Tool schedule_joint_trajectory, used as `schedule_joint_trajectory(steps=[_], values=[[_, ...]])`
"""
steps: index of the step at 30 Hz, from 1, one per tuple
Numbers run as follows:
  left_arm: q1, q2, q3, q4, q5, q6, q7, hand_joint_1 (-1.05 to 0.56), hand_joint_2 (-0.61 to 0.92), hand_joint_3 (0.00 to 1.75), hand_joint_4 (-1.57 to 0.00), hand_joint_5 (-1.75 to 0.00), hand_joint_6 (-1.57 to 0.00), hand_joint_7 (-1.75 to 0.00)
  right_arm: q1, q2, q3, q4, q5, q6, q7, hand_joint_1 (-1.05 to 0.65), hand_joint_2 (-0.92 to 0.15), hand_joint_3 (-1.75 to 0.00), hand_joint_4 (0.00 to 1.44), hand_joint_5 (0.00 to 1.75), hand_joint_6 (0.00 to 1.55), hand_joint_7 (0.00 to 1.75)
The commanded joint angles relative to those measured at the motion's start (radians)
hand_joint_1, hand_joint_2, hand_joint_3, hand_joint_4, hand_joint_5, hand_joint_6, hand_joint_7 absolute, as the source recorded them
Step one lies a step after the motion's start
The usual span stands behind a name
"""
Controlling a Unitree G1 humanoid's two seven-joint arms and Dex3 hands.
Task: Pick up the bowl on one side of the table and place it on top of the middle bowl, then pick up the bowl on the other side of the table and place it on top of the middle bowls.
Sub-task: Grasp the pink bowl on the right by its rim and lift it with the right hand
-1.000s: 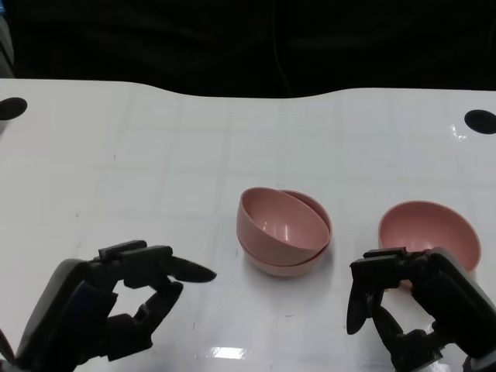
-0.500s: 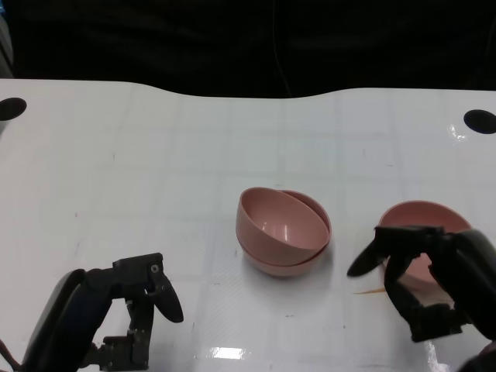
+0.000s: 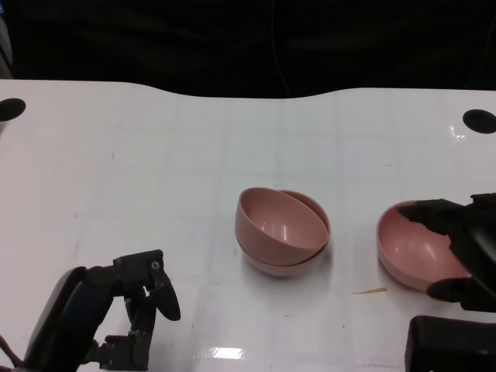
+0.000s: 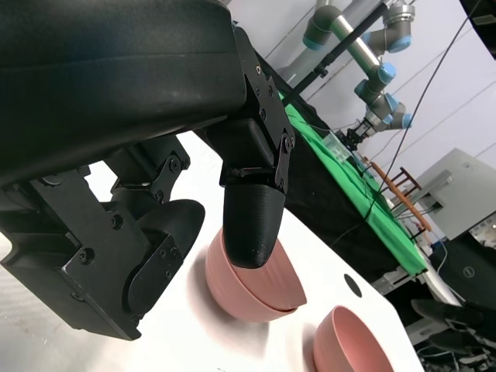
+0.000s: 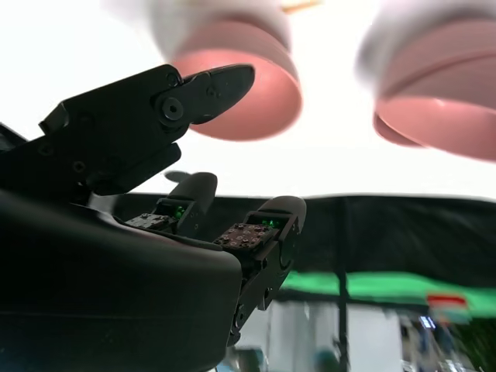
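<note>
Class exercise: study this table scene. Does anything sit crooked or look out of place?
Yes. The upper bowl in the middle stack sits tilted, not nested flat. A thin stick-like scrap lies on the table beside the right bowl.

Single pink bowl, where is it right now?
In the head view the single pink bowl stands on the table's right side, right of the two stacked bowls, with the right hand reaching around its right rim.

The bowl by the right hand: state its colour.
Pink, inside and out; the bowl shows best in the head view.
</note>
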Motion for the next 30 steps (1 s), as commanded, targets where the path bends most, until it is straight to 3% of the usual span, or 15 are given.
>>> schedule_joint_trajectory(steps=[1, 9, 18, 26, 29, 30], values=[[-0.002, 0.001, 0.012, 0.003, 0.001, -0.001, -0.001, 0.02, 0.20, 1.66, -0.97, -1.70, -0.85, -1.56, -0.027, -0.043, 0.022, 0.009, -0.048, 0.023, 0.061, -0.57, -0.81, -0.01, 0.42, 0.29, 0.43, 0.03], [-0.008, 0.003, 0.014, 0.009, 0.008, -0.012, -0.004, 0.03, 0.21, 1.63, -0.95, -1.70, -0.84, -1.54, -0.096, -0.065, 0.067, 0.131, -0.033, 0.048, 0.118, -0.51, -0.83, -0.01, 0.46, 0.16, 0.44, 0.01], [-0.009, 0.004, 0.014, 0.007, 0.014, -0.020, -0.006, 0.03, 0.21, 1.62, -0.96, -1.69, -0.86, -1.50, -0.202, -0.061, 0.144, 0.391, 0.017, 0.030, 0.043, -0.38, -0.87, -0.01, 0.55, 0.10, 0.47, 0.01], [-0.004, 0.007, 0.017, 0.002, 0.021, -0.025, -0.008, 0.02, 0.22, 1.61, -0.96, -1.68, -0.86, -1.50, -0.307, -0.067, 0.223, 0.597, 0.056, 0.004, -0.030, -0.30, -0.92, -0.07, 0.73, 0.12, 0.53, 0.02], [-0.002, 0.007, 0.019, -0.003, 0.014, -0.019, -0.012, 0.01, 0.22, 1.61, -0.97, -1.68, -0.86, -1.50, -0.345, -0.081, 0.265, 0.670, 0.034, -0.022, -0.097, -0.31, -0.92, -0.12, 0.93, 0.23, 0.65, 0.07], [-0.001, 0.008, 0.019, -0.003, 0.008, -0.019, -0.016, 0.01, 0.22, 1.61, -0.97, -1.67, -0.86, -1.50, -0.358, -0.083, 0.277, 0.700, 0.029, -0.031, -0.128, -0.30, -0.92, -0.12, 0.94, 0.45, 0.71, 0.05]])
